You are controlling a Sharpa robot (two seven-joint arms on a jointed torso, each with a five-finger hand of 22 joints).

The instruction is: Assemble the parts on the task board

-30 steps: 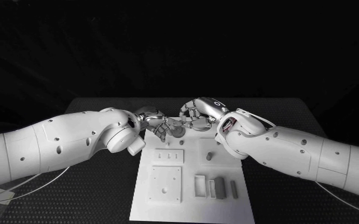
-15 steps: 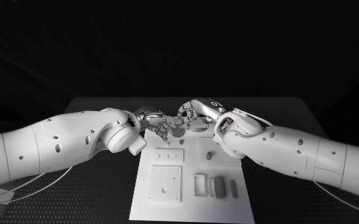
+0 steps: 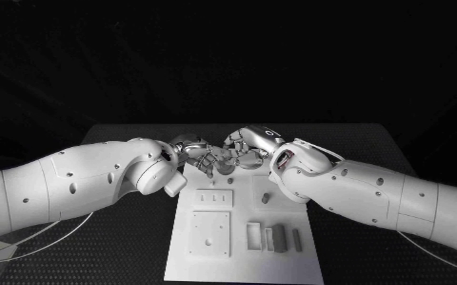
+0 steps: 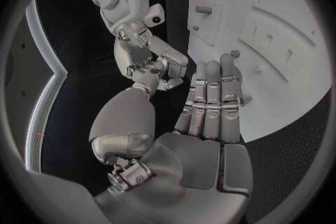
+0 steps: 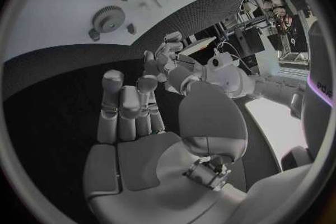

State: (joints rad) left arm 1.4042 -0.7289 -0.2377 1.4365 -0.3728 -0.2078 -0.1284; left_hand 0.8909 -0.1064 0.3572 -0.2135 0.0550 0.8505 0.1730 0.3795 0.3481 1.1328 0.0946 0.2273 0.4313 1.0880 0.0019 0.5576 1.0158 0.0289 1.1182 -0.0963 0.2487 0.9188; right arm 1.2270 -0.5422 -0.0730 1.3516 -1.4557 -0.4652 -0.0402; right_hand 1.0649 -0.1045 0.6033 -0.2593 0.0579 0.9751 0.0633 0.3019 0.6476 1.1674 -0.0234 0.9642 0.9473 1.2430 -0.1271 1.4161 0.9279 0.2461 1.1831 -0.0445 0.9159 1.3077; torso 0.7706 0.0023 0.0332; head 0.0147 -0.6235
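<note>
Left hand, head view: the left hand (image 3: 198,156) hangs over the far end of the task board (image 3: 243,262), almost meeting the right hand (image 3: 246,149); from here I can't tell what either one holds
Parts, head view: a short peg (image 3: 265,198) stands mid-board, and three narrow blocks (image 3: 279,239) sit side by side nearer the robot, next to a square plate (image 3: 210,232)
Left hand, left wrist view: the fingers (image 4: 210,98) lie straight and close together, the thumb off to one side, nothing in the palm, so it's empty and only part open
Board, left wrist view: it's smooth matt white with shallow rectangular recesses, and a small round stud (image 4: 234,54) shows just past the fingertips
Right hand, right wrist view: the fingers (image 5: 126,109) are loosely extended and apart, the palm bare, so it's empty too
Gear, right wrist view: a grey toothed gear (image 5: 107,18) lies flat on the board, small dark pegs (image 5: 131,28) just beside it and apart from the hand
Look of the hands: brushed silver metal, segmented, on glossy white arms over a black dimpled table (image 3: 124,140)
Step in hand: I'd say both hands are closing in on the gear at the far end and nothing is picked up yet
Next move: probably one hand has to come down and pinch the gear by its thin toothed rim; it lies flat, so getting fingertips under it looks fiddly
</note>
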